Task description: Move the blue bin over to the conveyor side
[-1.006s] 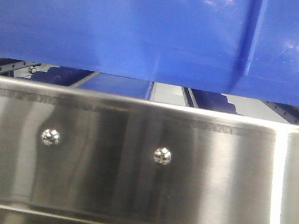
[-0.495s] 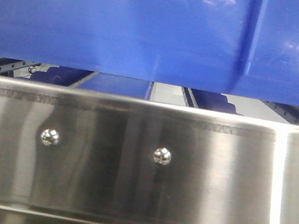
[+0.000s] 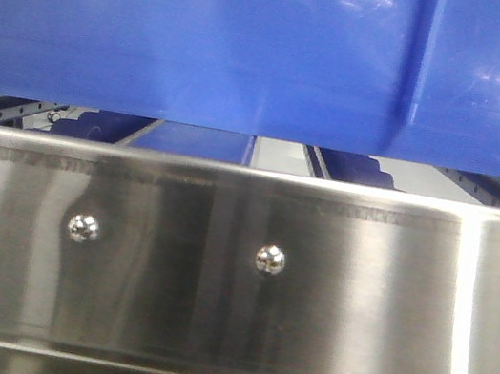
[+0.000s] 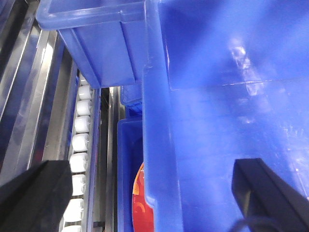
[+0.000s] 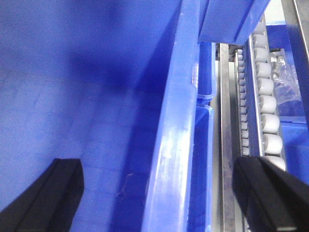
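The blue bin (image 3: 209, 35) fills the top of the front view, its lower edge just above the steel rail. In the left wrist view my left gripper (image 4: 149, 193) is open. Its dark fingers (image 4: 38, 193) stand wide apart on either side of the bin's left rim (image 4: 159, 145), one outside and one inside the bin. My right gripper (image 5: 157, 193) is open too and straddles the right rim (image 5: 174, 145) the same way, its fingers (image 5: 48, 193) clear of the wall. The conveyor is in view.
A shiny stainless-steel rail (image 3: 235, 272) with two rivets crosses the front view. White rollers (image 4: 79, 140) run along the left, and more rollers (image 5: 265, 96) along the right. A smaller blue crate (image 4: 96, 48) sits ahead. A lower blue bin holds something red (image 4: 140, 203).
In the front view the blue bin's vertical rib has not shifted. The steel rail has stayed in place.
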{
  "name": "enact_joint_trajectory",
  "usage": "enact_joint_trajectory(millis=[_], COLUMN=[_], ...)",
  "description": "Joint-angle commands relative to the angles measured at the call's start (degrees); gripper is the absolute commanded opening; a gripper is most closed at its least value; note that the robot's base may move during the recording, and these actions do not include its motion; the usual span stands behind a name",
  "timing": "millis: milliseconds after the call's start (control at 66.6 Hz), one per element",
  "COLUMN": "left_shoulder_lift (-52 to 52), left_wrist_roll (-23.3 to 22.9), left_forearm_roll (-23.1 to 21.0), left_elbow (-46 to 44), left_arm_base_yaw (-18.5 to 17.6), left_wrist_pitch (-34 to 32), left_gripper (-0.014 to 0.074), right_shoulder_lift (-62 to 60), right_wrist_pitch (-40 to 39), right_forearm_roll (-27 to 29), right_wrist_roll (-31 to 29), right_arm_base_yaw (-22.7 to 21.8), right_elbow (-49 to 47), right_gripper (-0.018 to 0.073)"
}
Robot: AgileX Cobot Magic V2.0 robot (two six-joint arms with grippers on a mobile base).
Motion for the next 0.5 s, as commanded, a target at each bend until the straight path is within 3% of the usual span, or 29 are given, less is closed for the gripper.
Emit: enact_joint_trajectory(millis=[0, 480], left_shoulder_lift=[0.1, 0.1], left_wrist_roll=[-0.5, -0.5], left_forearm_roll=[-0.3, -0.5], left_elbow=[-0.4, -0.4], left_arm_base_yaw=[-0.2, -0.2], left_wrist_pitch=[-0.5, -0.5], left_gripper=[0.0568, 0.0568], right_shoulder_lift=[0.1, 4.0], right_wrist_pitch=[-0.7, -0.7], right_forearm_roll=[-1.2, -1.7], right_wrist_roll=[1.1, 4.0], right_arm_base_yaw=[0.0, 0.0], right_elbow=[-0.3, 0.4], right_gripper=[0.0507, 0.0507])
